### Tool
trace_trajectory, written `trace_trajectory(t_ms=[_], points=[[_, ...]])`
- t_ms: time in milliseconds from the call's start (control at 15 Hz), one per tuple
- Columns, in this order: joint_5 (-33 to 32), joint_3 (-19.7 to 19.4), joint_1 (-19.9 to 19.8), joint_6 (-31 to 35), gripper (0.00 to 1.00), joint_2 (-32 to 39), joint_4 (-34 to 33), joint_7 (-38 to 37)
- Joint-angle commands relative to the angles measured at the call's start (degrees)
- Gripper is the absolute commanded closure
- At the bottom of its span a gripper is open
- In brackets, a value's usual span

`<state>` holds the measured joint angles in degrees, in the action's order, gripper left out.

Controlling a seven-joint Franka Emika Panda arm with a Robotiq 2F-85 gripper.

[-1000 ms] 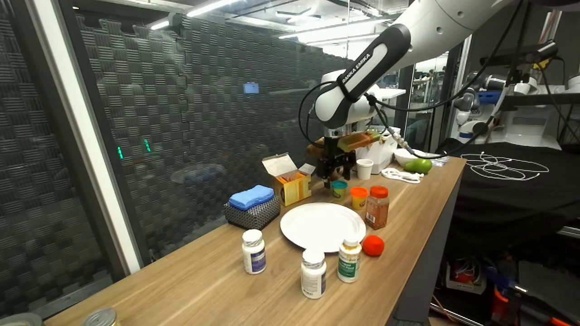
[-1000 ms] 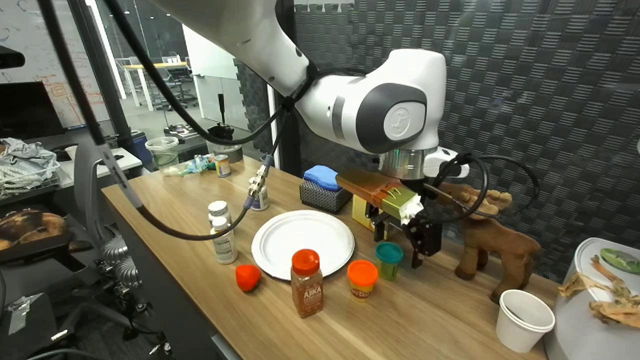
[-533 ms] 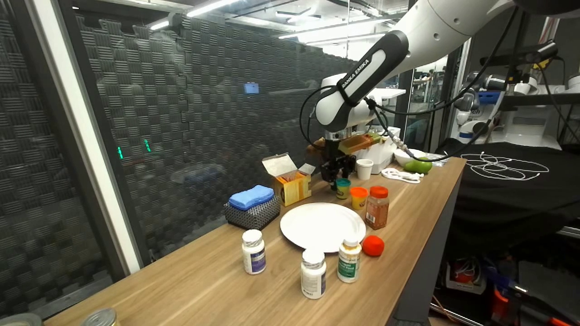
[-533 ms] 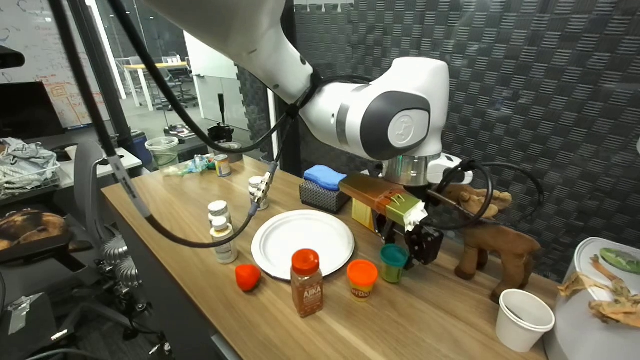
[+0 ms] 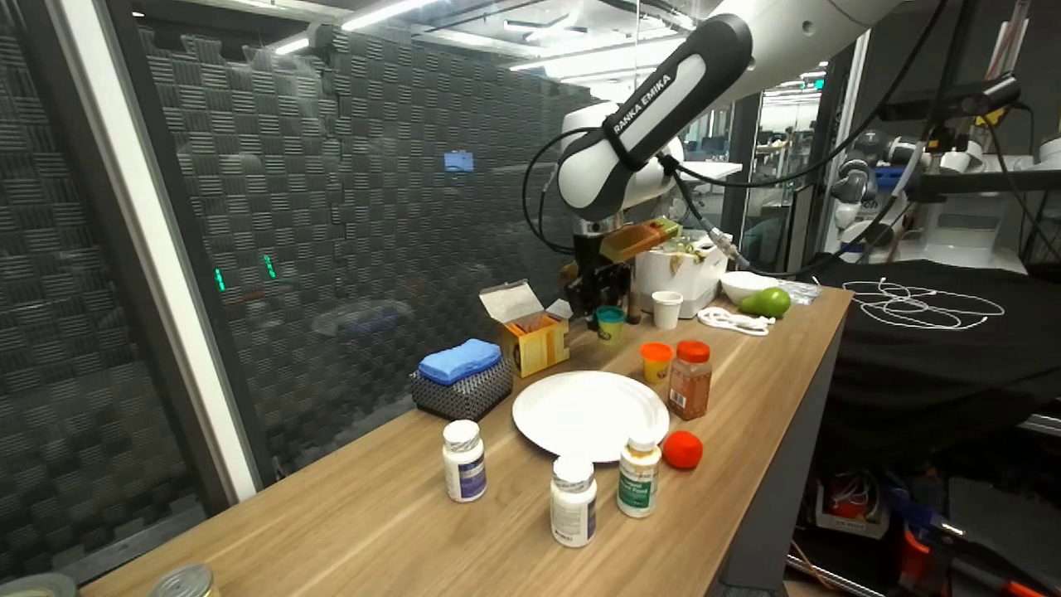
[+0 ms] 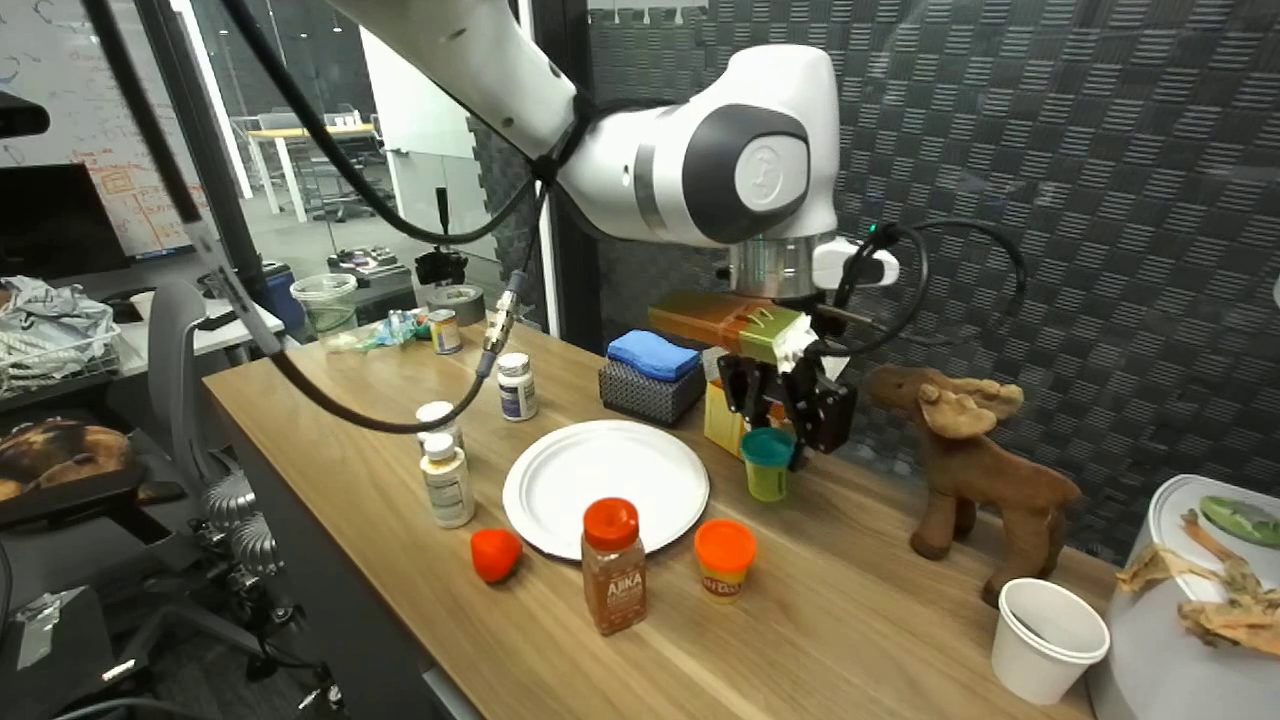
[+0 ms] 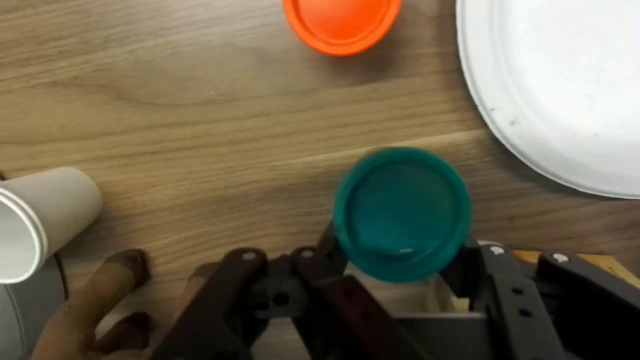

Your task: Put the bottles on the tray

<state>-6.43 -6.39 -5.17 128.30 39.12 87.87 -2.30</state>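
You had the teal-lidded tub (image 7: 403, 212) clasped in the gripper (image 7: 397, 252); three white bottles (image 5: 574, 507) stood beside the tray (image 5: 587, 410).

The tray (image 5: 590, 414) is plain white, and three bottles (image 5: 573, 512) are white too, with a purple label (image 5: 472, 478) on one and a green label (image 5: 637, 491) on another; the Ajika bottle (image 6: 614, 588) is reddish brown with an orange-red cap (image 6: 611, 524). The gripper (image 7: 400, 248) is black, the tub (image 6: 767, 483) is yellow-green with a teal lid (image 7: 402, 215), and the sponge (image 6: 652, 354) is blue. The table (image 6: 850, 640) has brown wood grain, and the wall (image 6: 1130, 210) a dark grey ribbed check.
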Motion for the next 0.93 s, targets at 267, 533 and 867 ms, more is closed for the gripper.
trace_trajectory(t_ms=[267, 533, 867], points=[[-2.36, 1.98, 6.95, -2.92, 0.81, -7.29, 10.21, -3.26], [-0.67, 3.59, 7.82, -1.27, 0.81, -5.36, 11.66, -4.65], [-0.61, 3.31, 7.77, 4.02, 0.81, -3.69, 10.17, -6.04]])
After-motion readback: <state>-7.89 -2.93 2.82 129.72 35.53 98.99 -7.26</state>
